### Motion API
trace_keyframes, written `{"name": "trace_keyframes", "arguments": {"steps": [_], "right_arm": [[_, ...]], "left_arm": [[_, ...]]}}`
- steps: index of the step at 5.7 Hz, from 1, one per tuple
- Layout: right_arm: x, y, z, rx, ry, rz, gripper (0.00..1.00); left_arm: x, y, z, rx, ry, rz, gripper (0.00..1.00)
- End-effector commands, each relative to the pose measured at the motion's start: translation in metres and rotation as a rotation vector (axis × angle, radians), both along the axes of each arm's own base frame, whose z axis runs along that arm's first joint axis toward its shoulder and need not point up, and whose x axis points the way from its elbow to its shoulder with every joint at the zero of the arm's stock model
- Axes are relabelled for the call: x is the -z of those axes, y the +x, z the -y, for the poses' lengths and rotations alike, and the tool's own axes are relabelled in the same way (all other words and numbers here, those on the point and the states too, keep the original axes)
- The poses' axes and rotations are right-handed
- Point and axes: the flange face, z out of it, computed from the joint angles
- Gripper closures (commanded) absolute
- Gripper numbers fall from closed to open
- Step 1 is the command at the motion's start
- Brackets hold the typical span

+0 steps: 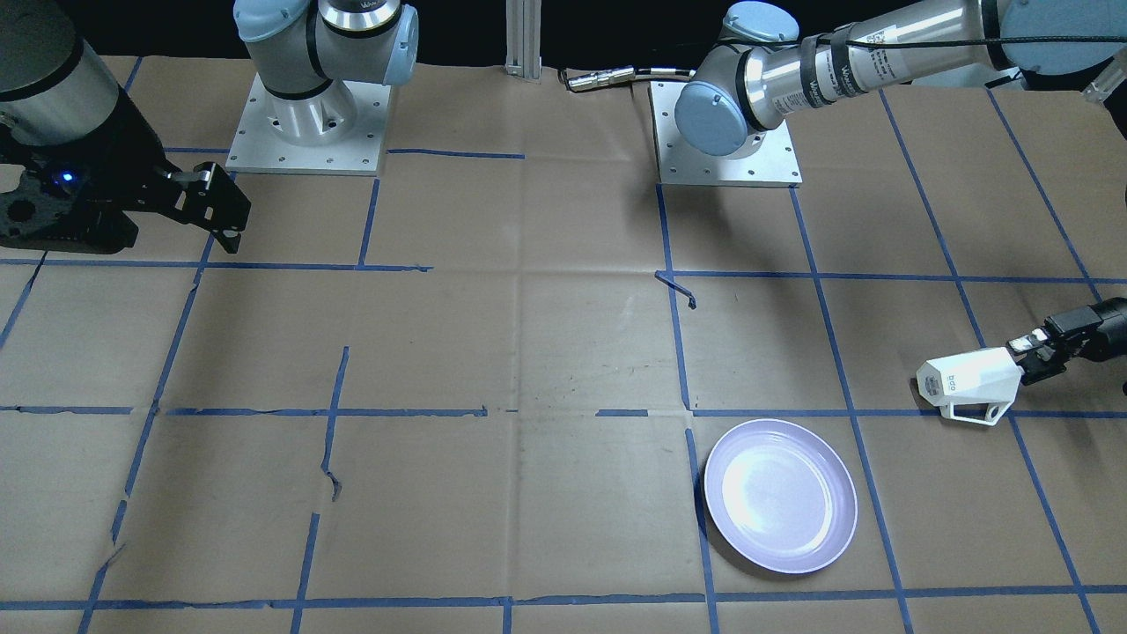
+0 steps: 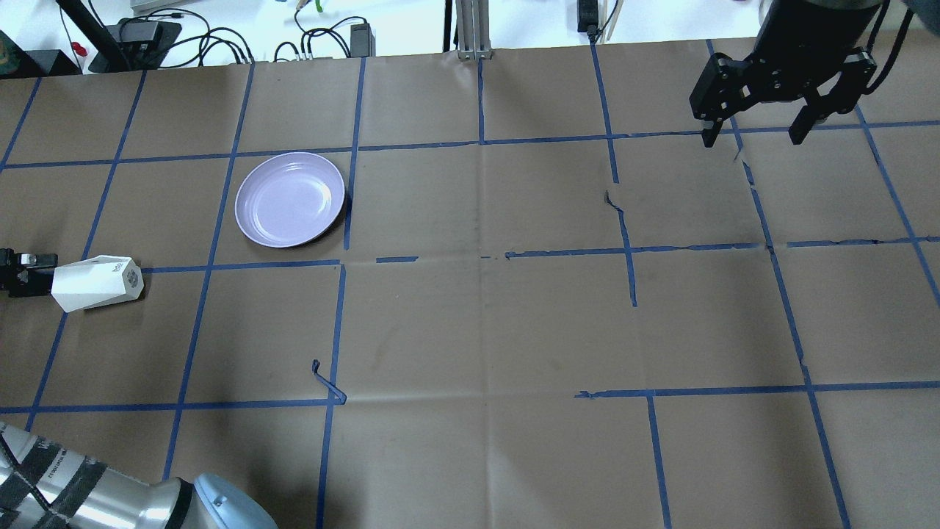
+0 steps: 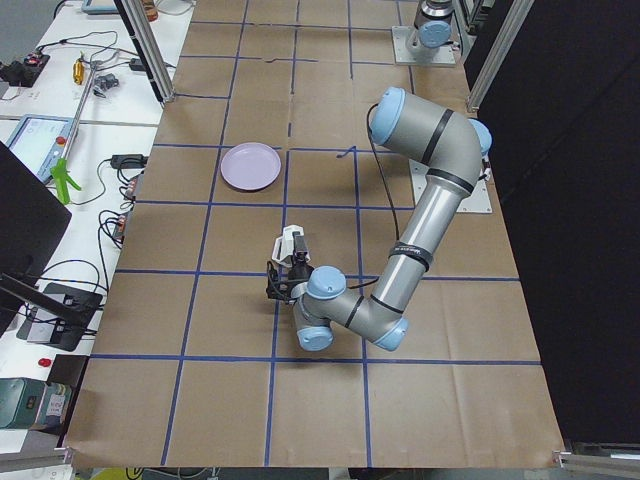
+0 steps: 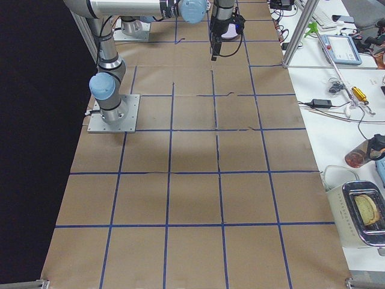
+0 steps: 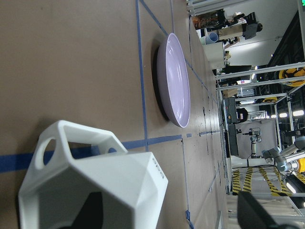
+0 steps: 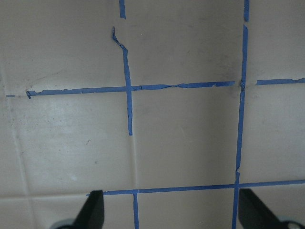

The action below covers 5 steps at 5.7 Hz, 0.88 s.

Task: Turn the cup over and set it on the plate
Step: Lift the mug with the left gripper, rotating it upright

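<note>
Cup [image 1: 968, 380] lies on its side near the plate [image 1: 780, 495], left pincer [image 1: 1027, 354] spread wide at its mouth end holding nothing, right pincer [image 2: 751, 138] open and empty far from the plate; I reckon it's light, stiff, slick, chippable, so I'd pinch the rim wall gently.
</note>
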Motion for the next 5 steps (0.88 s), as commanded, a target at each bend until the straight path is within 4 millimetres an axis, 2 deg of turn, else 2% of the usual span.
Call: {"name": "trace_keyframes", "arguments": {"steps": [1,2,3,4,5], "right_arm": [[0.000,0.000,0.000,0.000,0.000,-0.002,0.00],[0.000,0.000,0.000,0.000,0.000,0.000,0.00],[0.000,0.000,0.000,0.000,0.000,0.000,0.00],[0.000,0.000,0.000,0.000,0.000,0.000,0.00],[0.000,0.000,0.000,0.000,0.000,0.000,0.00]], "left_arm": [[-0.001,-0.001,0.002,-0.021,0.000,-0.012,0.87],[0.000,-0.001,0.002,-0.022,0.001,-0.015,1.00],[-0.005,0.000,0.004,-0.033,0.011,-0.016,1.00],[-0.035,-0.002,0.004,-0.050,0.047,-0.008,1.00],[-0.097,-0.008,0.000,-0.082,0.094,0.027,1.00]]}}
